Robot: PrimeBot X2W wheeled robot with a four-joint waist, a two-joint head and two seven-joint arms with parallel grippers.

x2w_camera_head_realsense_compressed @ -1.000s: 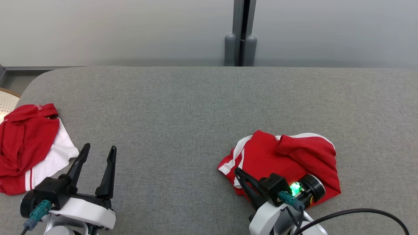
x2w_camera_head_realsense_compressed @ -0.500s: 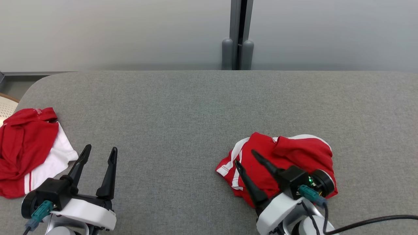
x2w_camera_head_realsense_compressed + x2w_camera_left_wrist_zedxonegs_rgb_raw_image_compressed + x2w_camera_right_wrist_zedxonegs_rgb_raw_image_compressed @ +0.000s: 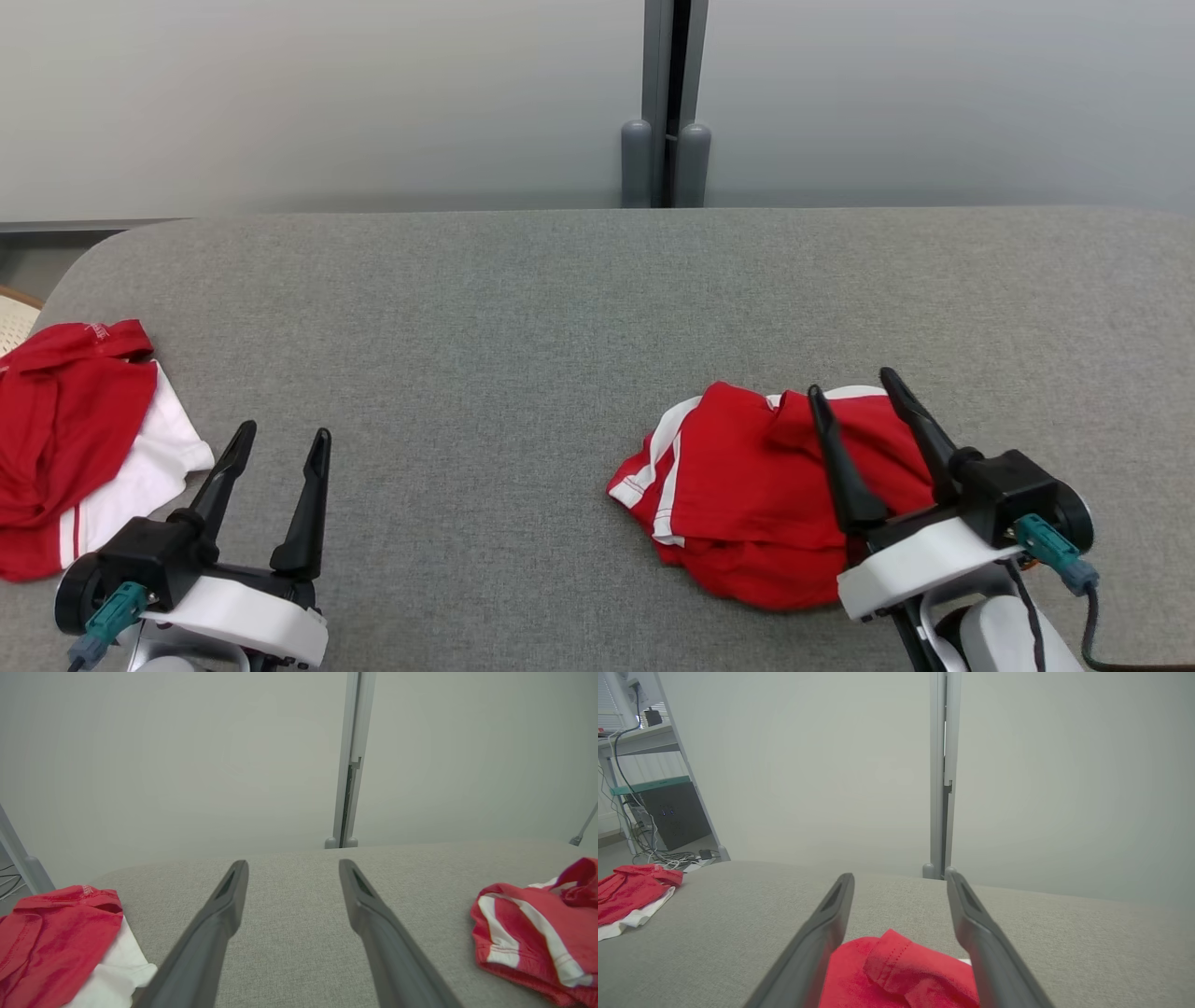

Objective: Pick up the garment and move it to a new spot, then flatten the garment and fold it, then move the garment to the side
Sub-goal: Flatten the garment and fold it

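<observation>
A crumpled red garment with white stripes (image 3: 747, 485) lies on the grey padded table (image 3: 523, 308), right of centre. My right gripper (image 3: 851, 383) hovers open over its right part, fingers apart and holding nothing. The right wrist view has the red cloth (image 3: 896, 970) lying low between the spread fingers of that gripper (image 3: 899, 873). At the near left my left gripper (image 3: 285, 431) stands open and empty above bare table. From the left wrist, the garment (image 3: 528, 933) lies far to the right of the left gripper (image 3: 293, 863).
Another red and white garment (image 3: 65, 439) lies bunched at the table's left edge, close beside the left gripper. A grey wall with a vertical post (image 3: 665, 103) stands behind the table. Shelving and cables (image 3: 649, 802) are off to the left.
My right gripper has opened and let go of the garment, then swung right and turned its fingers up. The garment stays on the table. The head camera has shifted a little.
</observation>
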